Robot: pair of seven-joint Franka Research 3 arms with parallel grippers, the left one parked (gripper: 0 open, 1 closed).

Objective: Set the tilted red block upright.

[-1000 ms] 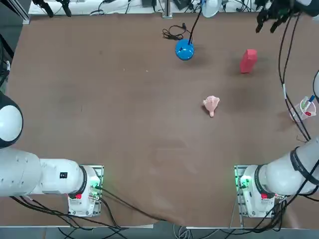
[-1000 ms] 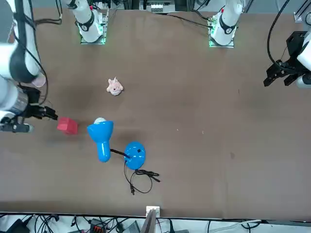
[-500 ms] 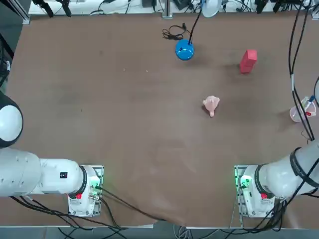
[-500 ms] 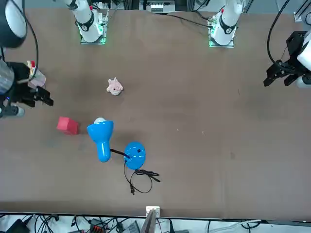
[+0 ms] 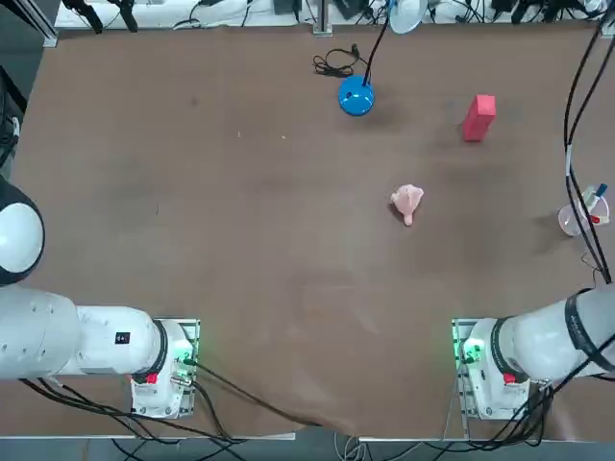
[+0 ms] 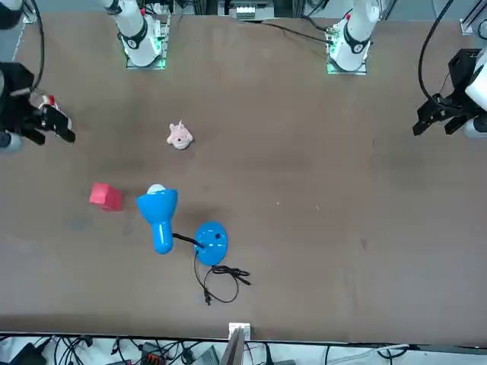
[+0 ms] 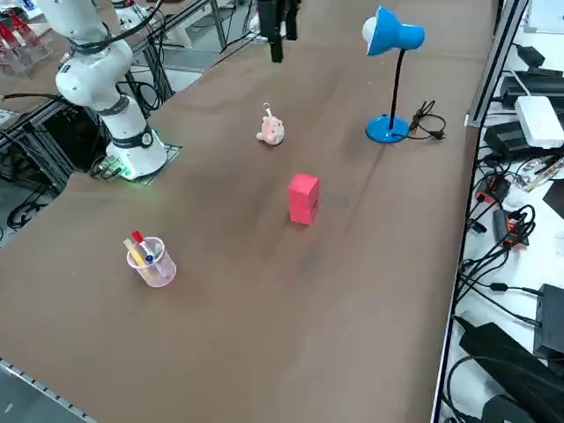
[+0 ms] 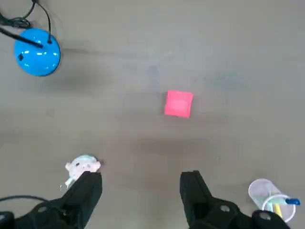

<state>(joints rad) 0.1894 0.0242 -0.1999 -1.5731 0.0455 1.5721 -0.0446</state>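
The red block (image 5: 479, 117) (image 6: 105, 196) stands alone on the brown table, far from the robot on its right side. In the right side view the red block (image 7: 302, 198) rests on its small end, taller than wide. My right gripper (image 6: 59, 126) (image 7: 280, 40) hangs high above the table, well clear of the block and nearer the robot's side. In the wrist view its two dark fingers (image 8: 193, 191) stand wide apart around the right gripper (image 8: 140, 191), open and empty. The red block (image 8: 178, 103) shows far below them.
A blue desk lamp (image 5: 356, 96) (image 7: 392, 35) with a black cable stands left of the block. A pale pink lumpy toy (image 5: 407, 203) (image 8: 82, 165) lies nearer the middle. A clear cup of pens (image 5: 581, 216) (image 7: 152, 260) sits by the right edge.
The right gripper, open throughout, has risen higher above the table. The block stays where it was.
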